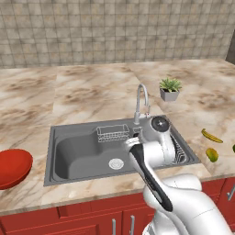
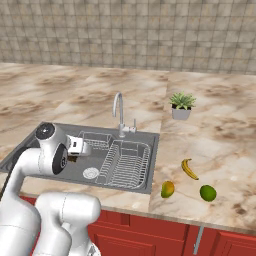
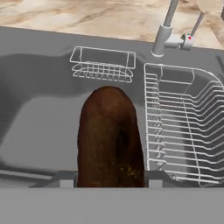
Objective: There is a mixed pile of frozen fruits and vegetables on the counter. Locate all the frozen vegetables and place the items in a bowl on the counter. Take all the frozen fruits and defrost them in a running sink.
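Note:
My gripper (image 3: 109, 177) is shut on a dark brownish oblong item (image 3: 110, 135) with yellowish specks near its base. It hangs over the dark grey sink (image 3: 43, 122), left of the wire rack (image 3: 183, 127). From the right base view the gripper (image 2: 74, 156) is above the basin (image 2: 100, 159). The yellow banana (image 2: 189, 169), a yellow-green oval fruit (image 2: 168, 189) and a round bright green piece (image 2: 207, 192) lie on the counter (image 2: 220, 145) right of the sink. The red bowl (image 1: 11, 167) sits at the counter's far left.
The curved chrome tap (image 1: 142, 98) stands behind the sink (image 1: 78, 156), with a small wire basket (image 1: 112, 133) in the basin below it. A grey plant pot (image 1: 170, 90) sits behind the fruit. Red cabinets (image 2: 150, 235) run below the counter.

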